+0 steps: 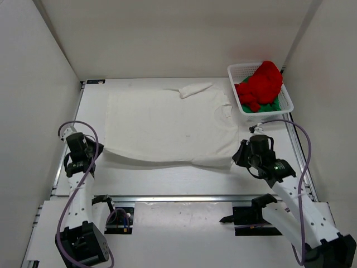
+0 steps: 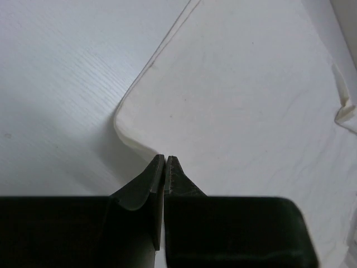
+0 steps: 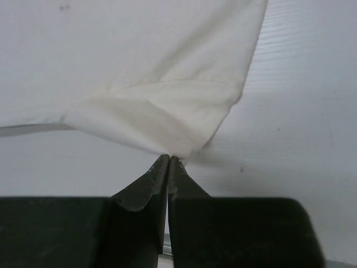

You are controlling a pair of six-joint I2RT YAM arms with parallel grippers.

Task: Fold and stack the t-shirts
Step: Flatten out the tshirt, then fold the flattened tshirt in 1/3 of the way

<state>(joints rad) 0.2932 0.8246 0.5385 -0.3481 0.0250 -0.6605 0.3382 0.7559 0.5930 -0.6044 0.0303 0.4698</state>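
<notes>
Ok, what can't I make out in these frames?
Green t-shirt: top view, mostly buried under the red t-shirt in the basket; folded or bunched, cannot tell.
Left gripper, right gripper: top view, fingertips hidden under their own wrists.
White t-shirt: wrist views, edges cut off; cloth depth inside the closed jaws hidden.

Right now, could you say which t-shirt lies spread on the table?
The white cloth t-shirt; the red t-shirt and green t-shirt sit bunched in the mesh basket.

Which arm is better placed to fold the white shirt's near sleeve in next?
Right: the right pincer pinches that sleeve; the left pincer holds the shirt by a hem corner instead.
</notes>
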